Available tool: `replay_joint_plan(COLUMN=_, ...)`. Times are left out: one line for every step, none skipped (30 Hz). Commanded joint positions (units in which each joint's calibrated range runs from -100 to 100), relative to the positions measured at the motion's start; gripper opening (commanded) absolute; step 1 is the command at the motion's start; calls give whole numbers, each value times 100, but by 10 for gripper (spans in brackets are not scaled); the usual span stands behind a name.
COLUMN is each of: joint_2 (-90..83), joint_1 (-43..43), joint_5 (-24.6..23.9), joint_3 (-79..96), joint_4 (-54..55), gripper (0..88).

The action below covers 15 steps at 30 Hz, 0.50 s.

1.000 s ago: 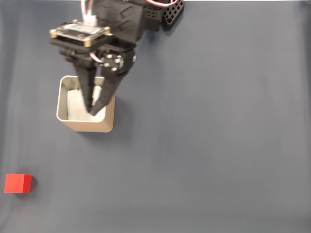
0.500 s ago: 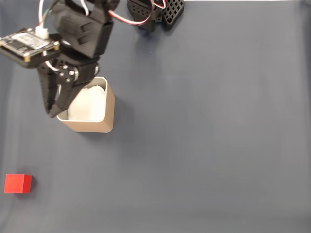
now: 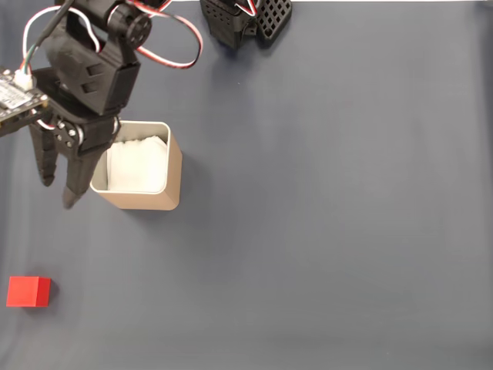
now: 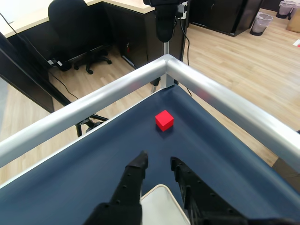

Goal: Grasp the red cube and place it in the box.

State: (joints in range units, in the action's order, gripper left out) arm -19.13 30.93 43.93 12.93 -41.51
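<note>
Right now the empty gripper (image 3: pixel 58 193), jaws slightly parted, hangs beside the box (image 3: pixel 140 199), well short of the red cube (image 3: pixel 28 292), risking a nudge instead of a grasp.

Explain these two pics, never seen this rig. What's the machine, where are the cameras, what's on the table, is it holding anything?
It is a small black robot arm with a two-finger gripper. The fixed view looks straight down on a dark blue table. The wrist view rides on the arm and looks forward past the gripper toward the table's metal edge rail and an office floor beyond. On the table are a tan box with white lining and a red cube, apart from each other. The gripper hovers beside the box, fingers slightly apart, holding nothing. The cube lies ahead of it.
</note>
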Motion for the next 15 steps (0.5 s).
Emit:
replay_joint_plan(joint_2=74, joint_1=99, joint_5=34, joint_3=-400, joint_4=232, gripper=217)
replay_joint_plan(joint_2=126, joint_1=113, joint_5=34, joint_3=-436, joint_4=249, gripper=230)
replay_joint_plan(joint_2=177, joint_1=127, joint_5=39, joint_3=-491, joint_4=249, gripper=244)
replay_joint_plan(joint_2=238, joint_1=148, joint_5=44, joint_3=-537, joint_4=249, gripper=256)
replay_joint_plan(joint_2=299, joint_1=155, joint_5=54, joint_3=-591, joint_4=249, gripper=264)
replay_joint_plan(joint_2=359, joint_1=162, joint_5=68, joint_3=-646, joint_4=257, gripper=271)
replay_joint_plan(joint_2=428, joint_1=170, joint_5=73, joint_3=-701, joint_4=257, gripper=278)
replay_joint_plan(joint_2=489, joint_1=177, joint_5=78, joint_3=-755, joint_4=257, gripper=285)
replay_joint_plan(joint_2=550, joint_1=184, joint_5=78, joint_3=-801, joint_4=273, gripper=296)
replay_joint_plan(joint_2=619, joint_1=191, joint_5=78, joint_3=-856, joint_4=273, gripper=306)
replay_joint_plan(joint_2=688, joint_1=191, joint_5=88, joint_3=-901, joint_4=273, gripper=313)
replay_joint_plan(joint_2=757, joint_1=191, joint_5=93, joint_3=-947, joint_4=273, gripper=320)
replay_joint_plan(joint_2=818, joint_1=191, joint_5=93, joint_3=-983, joint_4=282, gripper=331)
replay_joint_plan(joint_2=887, joint_1=191, joint_5=93, joint_3=-1020, joint_4=306, gripper=340)
replay_joint_plan(joint_2=956, joint_1=191, joint_5=98, joint_3=-1056, joint_4=331, gripper=351)
